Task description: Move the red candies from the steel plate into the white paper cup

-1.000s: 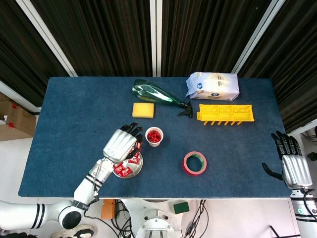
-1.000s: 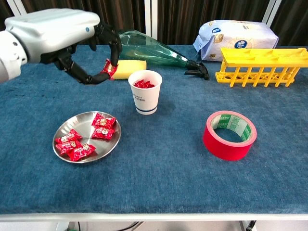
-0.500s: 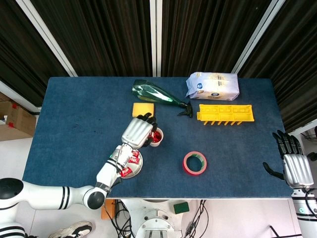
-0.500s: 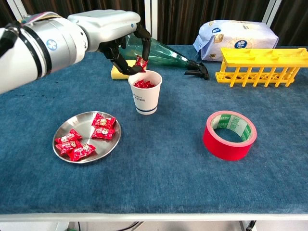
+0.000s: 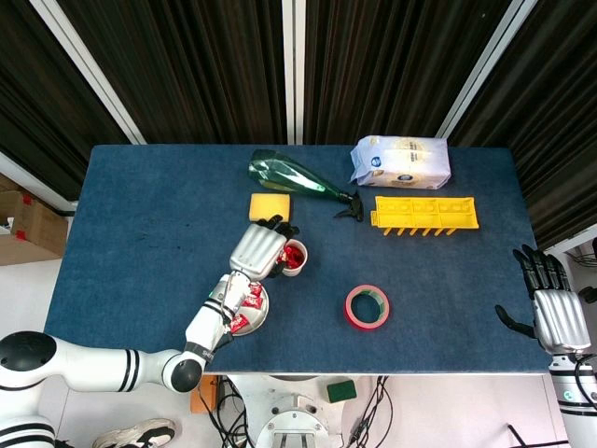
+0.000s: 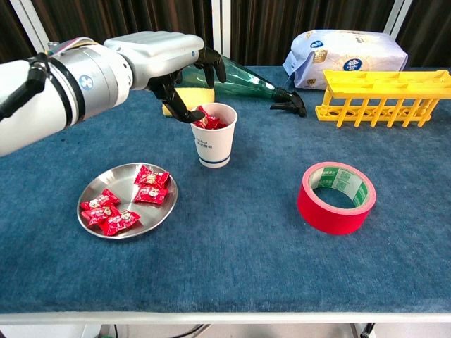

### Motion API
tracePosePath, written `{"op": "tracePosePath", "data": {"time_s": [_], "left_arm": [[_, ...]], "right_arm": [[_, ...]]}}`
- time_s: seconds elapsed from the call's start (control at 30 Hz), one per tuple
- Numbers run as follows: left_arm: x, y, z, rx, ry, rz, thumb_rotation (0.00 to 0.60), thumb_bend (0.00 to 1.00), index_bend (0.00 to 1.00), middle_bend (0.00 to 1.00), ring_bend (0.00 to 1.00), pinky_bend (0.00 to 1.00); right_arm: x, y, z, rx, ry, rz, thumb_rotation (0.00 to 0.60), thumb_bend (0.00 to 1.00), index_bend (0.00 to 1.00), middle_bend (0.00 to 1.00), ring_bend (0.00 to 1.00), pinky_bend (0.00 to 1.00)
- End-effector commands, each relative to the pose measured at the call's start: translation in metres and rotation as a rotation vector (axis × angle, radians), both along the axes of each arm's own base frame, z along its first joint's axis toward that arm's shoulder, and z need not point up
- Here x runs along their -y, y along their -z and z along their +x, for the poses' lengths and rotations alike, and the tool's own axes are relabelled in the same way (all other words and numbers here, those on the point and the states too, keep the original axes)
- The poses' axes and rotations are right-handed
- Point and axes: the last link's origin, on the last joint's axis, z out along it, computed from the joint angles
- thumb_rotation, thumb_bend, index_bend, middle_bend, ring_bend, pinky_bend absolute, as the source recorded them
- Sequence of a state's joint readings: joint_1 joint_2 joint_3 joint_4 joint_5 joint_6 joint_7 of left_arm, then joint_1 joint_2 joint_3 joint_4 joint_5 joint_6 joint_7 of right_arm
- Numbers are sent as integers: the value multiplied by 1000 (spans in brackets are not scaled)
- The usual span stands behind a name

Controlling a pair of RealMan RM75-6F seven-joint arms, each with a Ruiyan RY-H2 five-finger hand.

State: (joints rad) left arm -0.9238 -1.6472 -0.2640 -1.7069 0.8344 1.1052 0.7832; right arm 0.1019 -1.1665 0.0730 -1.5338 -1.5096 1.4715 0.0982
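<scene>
Left robot hand [image 6: 180, 67] poised over the rim of the white paper cup [image 6: 214, 144], fingers spread above the red candies [image 6: 210, 121] heaped inside, nothing pinched between them. 5 more wrapped red candies [image 6: 125, 204] on the steel plate [image 6: 160, 210], just left of the cup on the blue surface [image 6: 232, 246]. Right robot hand [image 5: 556, 315] released, fingers apart, at the surface's right edge (head view only), well apart from the red tape roll [image 6: 336, 197].

Red tape roll [image 6: 336, 196], yellow rack [image 6: 380, 96], green bottle [image 6: 243, 76], sponge [image 5: 270, 207], a pack of tissues.
</scene>
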Motion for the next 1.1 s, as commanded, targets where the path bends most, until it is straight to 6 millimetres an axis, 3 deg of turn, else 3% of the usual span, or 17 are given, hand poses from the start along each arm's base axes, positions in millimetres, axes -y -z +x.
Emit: {"op": "tracePosePath", "data": {"time_s": [0.03, 0.27, 0.53, 1.1], "left_arm": [[9, -10, -6, -3, 15, 8, 600, 287, 262, 265, 142, 321], [37, -32, -45, -58, -8, 14, 600, 287, 378, 263, 141, 320], [63, -26, -87, -74, -44, -50, 600, 287, 402, 259, 141, 320], [68, 13, -108, -93, 41, -112, 600, 291, 409, 236, 130, 308]], "right_arm": [[0, 0, 0, 0, 0, -2, 600, 238, 0, 0, 0, 0], [1, 2, 0, -3, 4, 4, 600, 238, 0, 0, 0, 0], [0, 5, 1, -14, 3, 11, 600, 238, 0, 0, 0, 0], [1, 7, 0, -21, 14, 20, 600, 238, 0, 0, 0, 0]]}}
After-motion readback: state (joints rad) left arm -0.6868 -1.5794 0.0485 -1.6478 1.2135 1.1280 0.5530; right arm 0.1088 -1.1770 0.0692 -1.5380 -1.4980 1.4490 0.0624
